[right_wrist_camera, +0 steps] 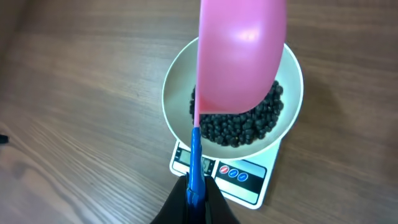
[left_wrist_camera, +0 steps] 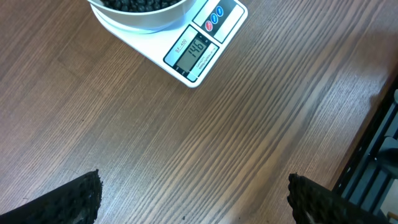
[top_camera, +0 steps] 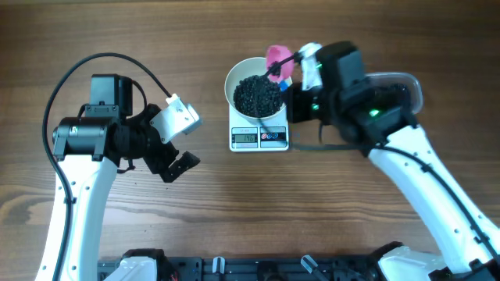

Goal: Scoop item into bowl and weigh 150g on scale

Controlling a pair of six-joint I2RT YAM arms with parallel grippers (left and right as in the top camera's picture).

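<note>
The white bowl (top_camera: 234,82) stands on the small white scale (top_camera: 259,139) and holds a heap of black beads (top_camera: 258,95). My right gripper (top_camera: 303,64) is shut on the blue handle (right_wrist_camera: 196,163) of a pink scoop (right_wrist_camera: 239,56), which hangs over the bowl (right_wrist_camera: 171,93) and hides part of the beads (right_wrist_camera: 249,124). The scale (right_wrist_camera: 249,182) shows below the bowl. My left gripper (top_camera: 178,165) stands open and empty on the scale's left. In the left wrist view my open gripper (left_wrist_camera: 194,199) sits over bare wood, with the scale (left_wrist_camera: 199,53) and bowl (left_wrist_camera: 143,18) ahead.
A clear plastic tub (top_camera: 410,86) lies at the back right, mostly hidden behind my right arm. A black rail (top_camera: 250,269) runs along the table's front edge.
</note>
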